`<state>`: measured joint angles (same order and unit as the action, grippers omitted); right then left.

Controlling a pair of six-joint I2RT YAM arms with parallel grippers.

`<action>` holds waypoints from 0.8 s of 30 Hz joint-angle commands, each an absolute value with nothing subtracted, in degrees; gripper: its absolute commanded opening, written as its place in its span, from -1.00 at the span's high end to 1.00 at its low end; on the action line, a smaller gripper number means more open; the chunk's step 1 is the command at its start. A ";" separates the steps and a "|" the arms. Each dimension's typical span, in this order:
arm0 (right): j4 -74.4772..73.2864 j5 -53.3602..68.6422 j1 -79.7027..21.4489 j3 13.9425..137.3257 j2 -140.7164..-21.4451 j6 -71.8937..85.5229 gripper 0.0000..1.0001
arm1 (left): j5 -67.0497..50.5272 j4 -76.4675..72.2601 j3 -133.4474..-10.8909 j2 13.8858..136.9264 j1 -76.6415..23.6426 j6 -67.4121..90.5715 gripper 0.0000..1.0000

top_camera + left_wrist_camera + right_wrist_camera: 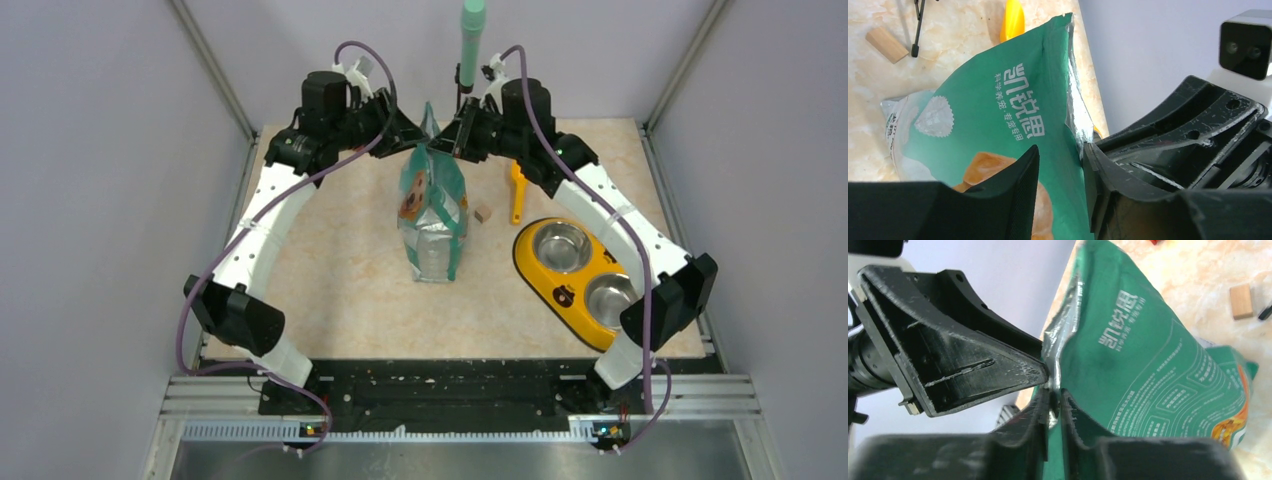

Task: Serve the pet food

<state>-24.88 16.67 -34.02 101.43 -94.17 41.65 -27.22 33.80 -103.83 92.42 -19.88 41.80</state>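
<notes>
The teal-and-white pouch (432, 215) with a golden dog's face stands upright mid-table; no kibble shows. Both grippers meet at its top edge. My right gripper (450, 135) is shut on the pouch's silver top seam, seen in the right wrist view (1055, 400) with the pouch (1148, 365) beyond. My left gripper (413, 138) straddles the top of the pouch (998, 115) in the left wrist view (1060, 170). Its jaws stand apart, with the seam against the right finger (1095, 185). The yellow double-bowl feeder (530, 262) sits right of the pouch, and both steel bowls look empty.
A yellow scoop (517, 190) lies behind the feeder, also in the left wrist view (1012, 20). A small tan wooden cube (483, 214) sits between pouch and scoop. A green pole (472, 40) stands at the back. Grey walls enclose the table.
</notes>
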 commanded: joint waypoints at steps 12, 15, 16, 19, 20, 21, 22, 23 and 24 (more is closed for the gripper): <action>-24.37 11.88 -34.37 102.96 -92.04 41.70 1.00 | -27.79 32.72 -105.40 93.30 -19.82 40.52 1.00; -26.44 8.22 -34.37 103.10 -90.74 40.99 1.00 | -23.74 35.19 -106.30 92.95 -19.85 39.09 1.00; -27.21 7.20 -34.32 103.10 -90.25 40.57 1.00 | -22.97 35.79 -106.77 92.98 -19.86 38.77 1.00; -29.13 3.47 -34.30 102.28 -88.47 39.99 1.00 | -21.07 37.85 -108.39 93.63 -19.78 38.12 1.00; -29.13 2.37 -34.28 101.19 -87.64 40.10 1.00 | -20.37 38.80 -108.98 93.95 -19.81 37.94 1.00; -28.84 1.56 -34.28 100.16 -86.61 40.08 1.00 | -19.86 39.40 -109.31 94.15 -19.78 37.81 1.00; -28.45 1.03 -34.23 99.16 -85.66 39.96 1.00 | -19.52 39.61 -109.43 94.17 -19.78 37.79 1.00; -28.40 0.63 -34.15 98.51 -84.92 39.87 1.00 | -19.37 39.57 -109.27 94.06 -19.79 37.79 1.00; -28.38 0.46 -34.11 98.06 -84.29 39.80 1.00 | -19.38 39.37 -109.21 93.92 -19.84 37.74 1.00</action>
